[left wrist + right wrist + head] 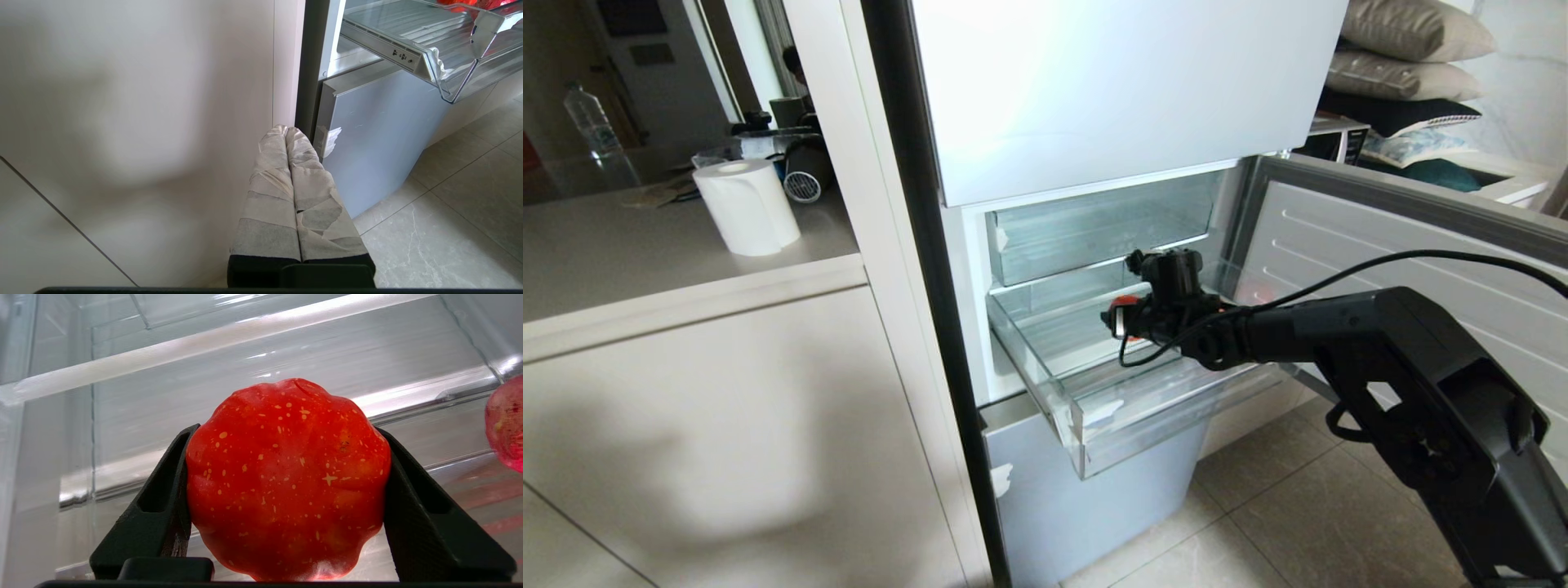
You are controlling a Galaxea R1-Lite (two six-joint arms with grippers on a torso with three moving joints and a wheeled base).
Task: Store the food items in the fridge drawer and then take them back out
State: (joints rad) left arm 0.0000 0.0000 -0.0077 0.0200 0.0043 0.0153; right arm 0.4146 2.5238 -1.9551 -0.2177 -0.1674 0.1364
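Right gripper inside pulled-out fridge drawer, fingers clamping red fruit on both flanks, fruit above ribbed floor. Second red fruit beside it. Left gripper parked low, fingers pressed together, farther from drawer.

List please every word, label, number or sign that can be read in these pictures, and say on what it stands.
No text can be read in any view.
Drawer rail: small dark marks, too small to read.
White tape scraps on the fridge drawer: blank.
Red fruit in the right pincer: only pale speckles, no label.
Water bottle on the counter: nothing readable.
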